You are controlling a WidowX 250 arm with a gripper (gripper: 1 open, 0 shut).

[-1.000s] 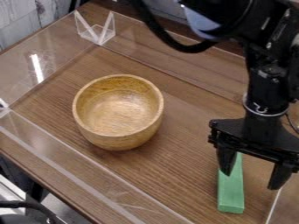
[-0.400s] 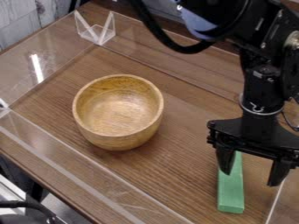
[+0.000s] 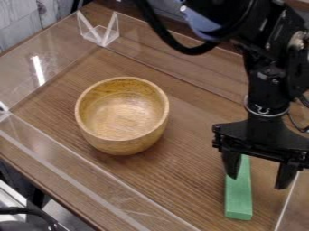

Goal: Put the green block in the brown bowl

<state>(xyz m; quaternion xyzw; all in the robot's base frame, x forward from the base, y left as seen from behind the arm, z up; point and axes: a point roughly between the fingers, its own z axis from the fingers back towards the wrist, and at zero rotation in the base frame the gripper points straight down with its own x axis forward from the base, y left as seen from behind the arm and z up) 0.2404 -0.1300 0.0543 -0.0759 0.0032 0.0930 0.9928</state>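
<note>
One green block (image 3: 239, 197), brown bowl (image 3: 122, 115) (well apart), bare tabletop (image 3: 179, 166) between

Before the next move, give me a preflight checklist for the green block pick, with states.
1. Green block in view on the table: ok, though its far end is partly hidden by the gripper.
2. Gripper open: ok, the jaws stand apart.
3. Jaws centred over the block: cannot tell, one oblique view hides the depth.
4. Block gripped: not ok, no jaw is closed on it.
5. Brown bowl upright with nothing in it: ok.
6. Block in the bowl: not ok, it lies outside, on the bowl's right in the picture.
</note>
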